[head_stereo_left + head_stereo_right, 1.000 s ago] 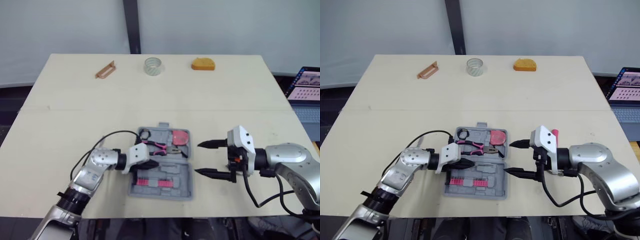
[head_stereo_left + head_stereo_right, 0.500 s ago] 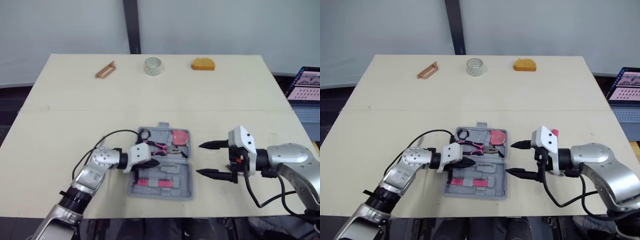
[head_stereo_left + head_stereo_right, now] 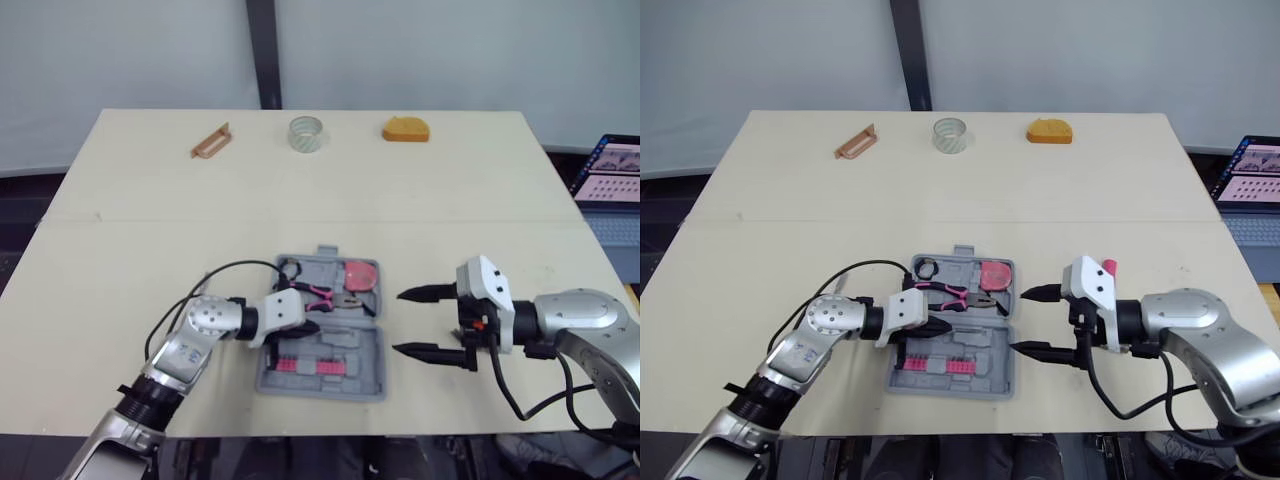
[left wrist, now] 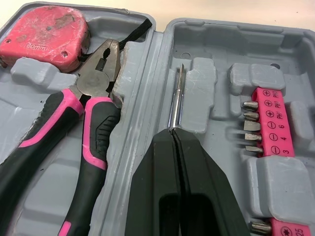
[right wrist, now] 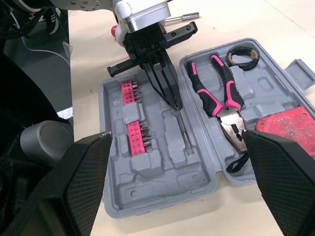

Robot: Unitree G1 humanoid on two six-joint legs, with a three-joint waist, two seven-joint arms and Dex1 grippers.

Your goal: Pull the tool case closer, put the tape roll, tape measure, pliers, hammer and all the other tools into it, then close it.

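Note:
The grey tool case (image 3: 325, 370) lies open in the middle of the table, near the front edge. Its far half holds a pink tape measure (image 4: 44, 37), pink-handled pliers (image 4: 88, 113) and a small black ring (image 5: 242, 55). The near half holds pink bit strips (image 4: 271, 123). My left gripper (image 3: 312, 326) is over the near half, shut on a thin metal screwdriver shaft (image 4: 175, 105) that lies along a groove in the case. My right gripper (image 3: 398, 322) is open just right of the case, with nothing between its fingers.
Along the far edge of the table stand a clear tape roll (image 3: 307, 133), an orange lump (image 3: 405, 129) and a brown flat piece (image 3: 210, 141). A metal rod (image 5: 182, 17) lies on the table left of the case. A laptop (image 3: 612, 172) sits off the right edge.
My left gripper is still over the case with the shaft. The right gripper has drifted slightly away from the case, still open.

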